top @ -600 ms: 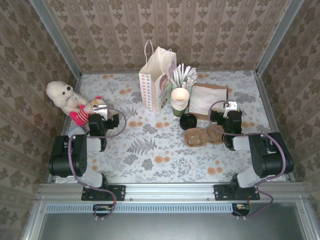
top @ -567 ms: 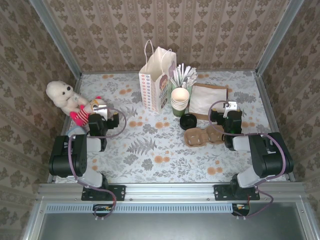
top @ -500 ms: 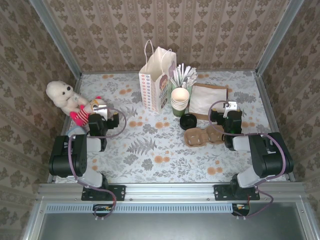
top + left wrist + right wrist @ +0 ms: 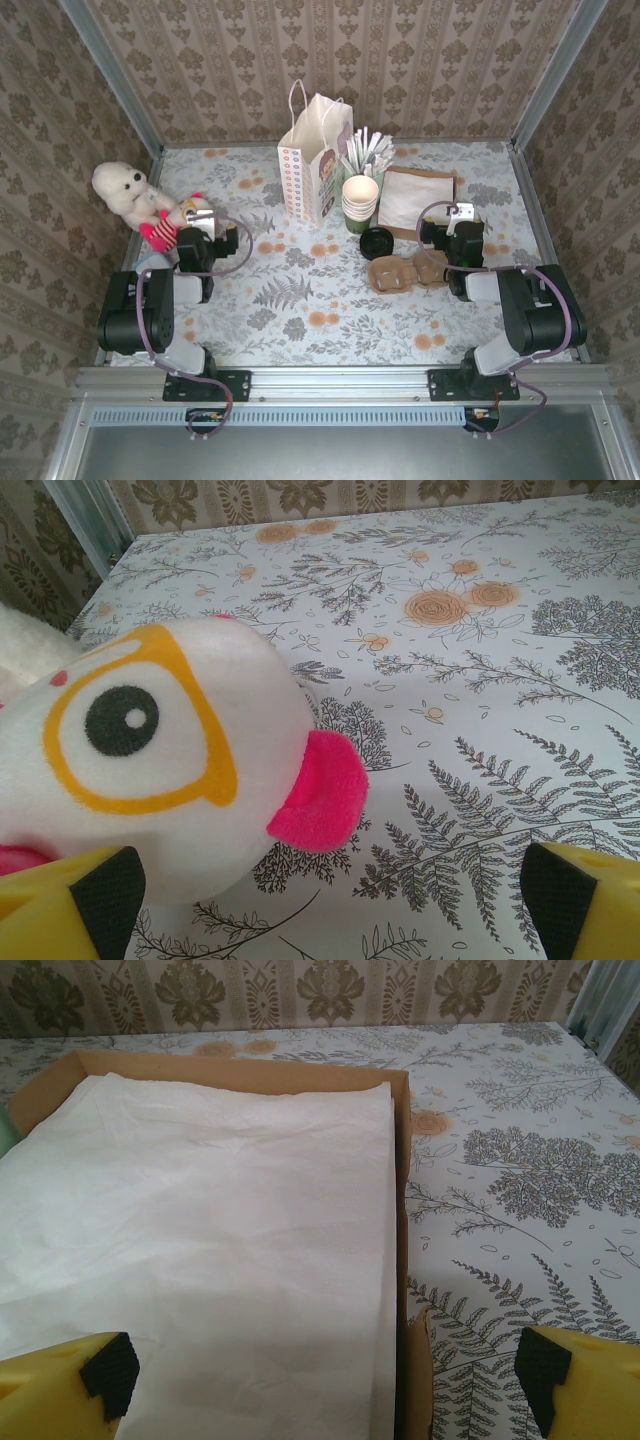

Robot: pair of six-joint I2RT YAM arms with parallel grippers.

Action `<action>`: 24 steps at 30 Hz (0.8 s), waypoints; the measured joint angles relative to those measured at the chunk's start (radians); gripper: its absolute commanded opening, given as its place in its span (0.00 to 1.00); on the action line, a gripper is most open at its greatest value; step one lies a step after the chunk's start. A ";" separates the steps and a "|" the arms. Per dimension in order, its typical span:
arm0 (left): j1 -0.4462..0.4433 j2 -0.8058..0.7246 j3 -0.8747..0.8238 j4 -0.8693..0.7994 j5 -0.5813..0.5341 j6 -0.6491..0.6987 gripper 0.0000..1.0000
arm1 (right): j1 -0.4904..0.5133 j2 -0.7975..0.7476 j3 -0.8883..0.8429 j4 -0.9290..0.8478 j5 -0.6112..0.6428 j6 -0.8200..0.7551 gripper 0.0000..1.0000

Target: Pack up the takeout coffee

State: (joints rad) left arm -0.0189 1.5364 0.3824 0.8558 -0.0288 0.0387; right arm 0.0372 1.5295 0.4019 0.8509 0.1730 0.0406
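Packing had not begun, by the look of it. A low stack of loose black cup lids stood on the surface (image 4: 300, 310) to the right of the paper bag (image 4: 315, 160) and nearer the arms, outside any container. What remained was the whole job: packing the takeout coffee.

The left hand (image 4: 330, 900) was spread wide and held nothing, with a plush toy (image 4: 160, 770) lying just before it, well left of the bag. The right hand (image 4: 327, 1375) was likewise fully spread and empty, far right of the bag.

The paper bag stood upright with its mouth open; its contents could not be made out. Right of the bag, a cardboard tray (image 4: 405, 1160) held white napkins (image 4: 200, 1230). The moulded cup carrier (image 4: 405, 272), nearer the arms than the lids, looked empty. A stack of cream cups (image 4: 360, 198) stood just right of the bag.
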 measured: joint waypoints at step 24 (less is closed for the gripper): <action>-0.147 -0.260 -0.009 -0.104 -0.145 0.067 1.00 | 0.000 -0.245 0.067 -0.306 -0.028 0.038 1.00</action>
State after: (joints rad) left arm -0.1661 1.2766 0.3733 0.7517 -0.1741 0.1059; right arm 0.0372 1.2850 0.4690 0.5453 0.1452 0.0784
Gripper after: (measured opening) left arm 0.992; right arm 0.999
